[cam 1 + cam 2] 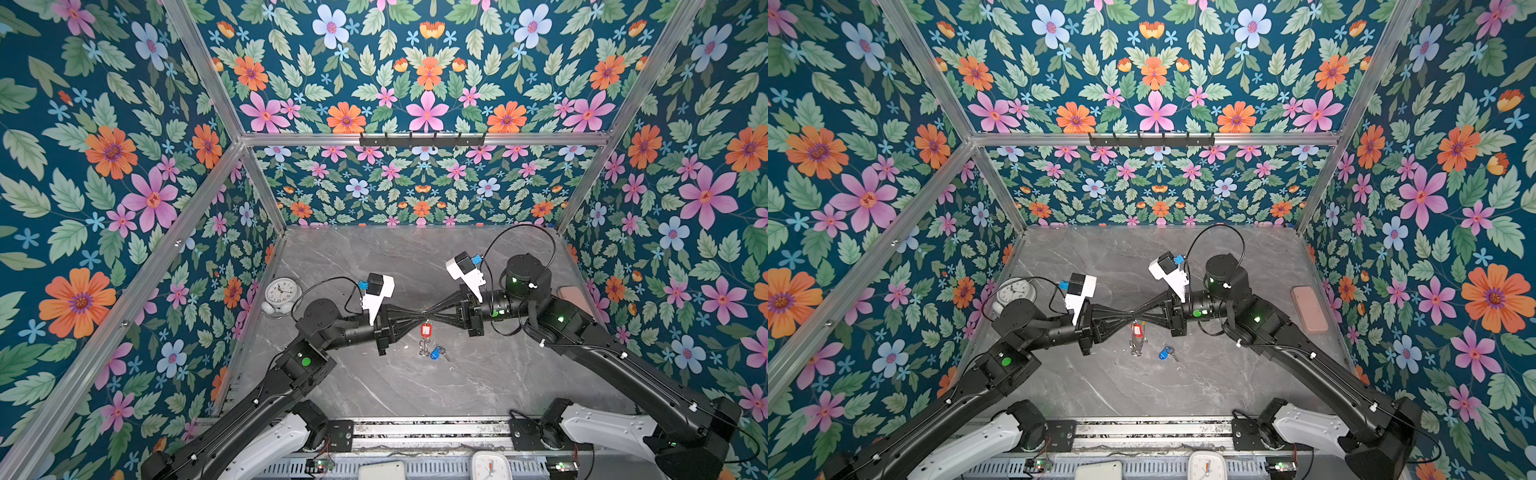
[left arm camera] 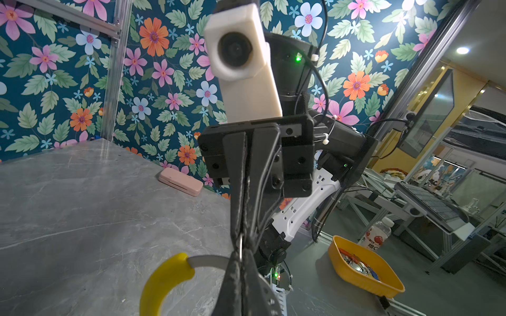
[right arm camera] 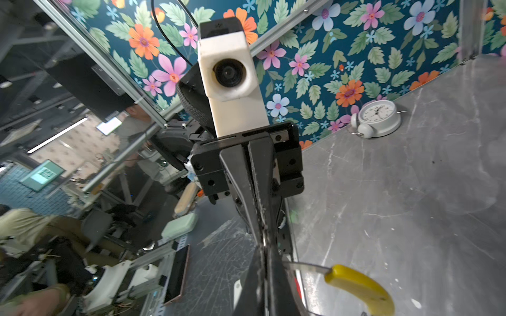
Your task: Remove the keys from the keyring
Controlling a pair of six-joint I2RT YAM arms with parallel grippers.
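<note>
Grey keyring [image 2: 165,274] is pinched tight by the left gripper [image 1: 419,314] and right gripper [image 1: 434,311]; red key [image 1: 425,331] hangs below, blue key [image 1: 435,353] on table [image 1: 374,382]

1. Both arms reach inward from opposite sides, elbows bent, wrists level and in line with each other.
2. The left gripper [image 1: 417,314] and right gripper [image 1: 438,310] meet nose to nose in both top views, fingertips almost touching.
3. Each gripper's jaws are pressed tight on the keyring [image 2: 208,261], the wrist cameras facing one another.
</note>
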